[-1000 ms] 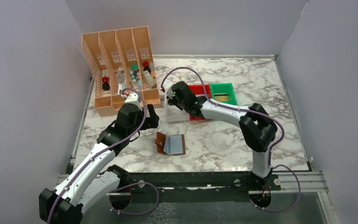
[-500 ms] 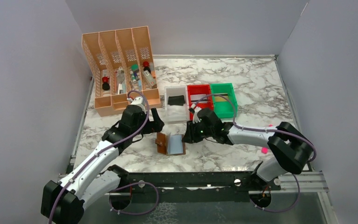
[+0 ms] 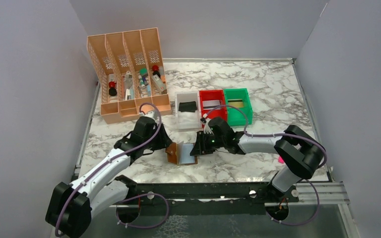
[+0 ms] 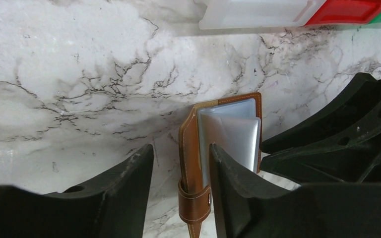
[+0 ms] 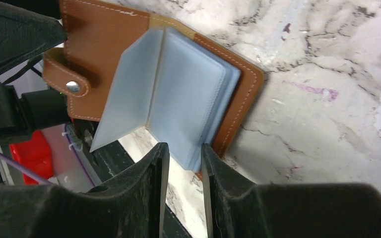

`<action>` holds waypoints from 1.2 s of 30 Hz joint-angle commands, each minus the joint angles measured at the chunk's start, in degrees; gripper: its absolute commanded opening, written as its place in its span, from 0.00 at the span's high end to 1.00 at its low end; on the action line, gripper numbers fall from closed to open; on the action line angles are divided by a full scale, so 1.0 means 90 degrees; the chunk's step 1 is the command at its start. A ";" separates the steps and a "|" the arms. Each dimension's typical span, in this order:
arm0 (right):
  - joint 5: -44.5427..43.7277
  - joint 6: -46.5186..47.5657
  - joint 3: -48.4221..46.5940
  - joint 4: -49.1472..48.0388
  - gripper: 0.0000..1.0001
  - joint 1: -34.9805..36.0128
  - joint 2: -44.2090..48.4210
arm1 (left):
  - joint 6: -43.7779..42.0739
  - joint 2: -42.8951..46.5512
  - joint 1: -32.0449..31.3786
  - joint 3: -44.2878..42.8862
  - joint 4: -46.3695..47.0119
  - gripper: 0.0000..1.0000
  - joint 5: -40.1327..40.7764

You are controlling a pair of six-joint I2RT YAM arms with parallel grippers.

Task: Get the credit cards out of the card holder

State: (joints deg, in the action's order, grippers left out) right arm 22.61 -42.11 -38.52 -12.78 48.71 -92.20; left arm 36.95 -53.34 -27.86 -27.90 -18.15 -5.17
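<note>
The brown card holder [image 3: 171, 151] lies open on the marble between both arms, its grey-blue sleeves [image 3: 186, 152] facing up. My left gripper [image 3: 167, 144] is open, straddling the upright left flap and snap strap [image 4: 194, 196]. That flap stands close to the right finger [image 4: 233, 193], with a gap to the other finger. My right gripper [image 3: 197, 148] is at the holder's right edge. Its narrowly open fingers [image 5: 182, 148] stand around a corner of the sleeve stack [image 5: 188, 94], and one leaf [image 5: 129, 99] is lifted. I cannot pick out any credit cards within the sleeves.
An orange file rack [image 3: 129, 74] stands at the back left. Behind the holder sit a white bin [image 3: 187, 120] with a dark flat piece in it, a red bin [image 3: 212, 92] and a green bin [image 3: 238, 90]. Pink marks [image 3: 280, 159] dot the table to the right.
The right arm swung from the bins down to the holder's right edge. The left gripper came down over the left flap and its jaws narrowed. The sleeves now stand partly lifted.
</note>
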 commanded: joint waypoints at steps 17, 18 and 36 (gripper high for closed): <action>0.0927 -0.0448 -0.0495 -0.0593 0.68 0.0027 -0.0569 | 0.0143 -0.0832 -0.0001 0.0555 0.0789 0.95 -0.0942; 0.0979 -0.0475 -0.0540 -0.0605 0.68 0.0027 -0.0545 | 0.0174 -0.0834 -0.0001 0.0597 0.0836 0.95 -0.0953; 0.0888 0.0240 -0.1415 0.0336 0.65 0.0375 -0.0463 | 0.0545 -0.0938 -0.0001 0.0952 0.1741 0.96 -0.1221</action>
State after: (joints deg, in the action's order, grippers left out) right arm 29.63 -43.03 -48.05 -12.16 50.74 -96.86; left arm 40.56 -60.80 -27.81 -20.16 -5.43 -14.09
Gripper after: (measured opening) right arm 0.343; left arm 0.080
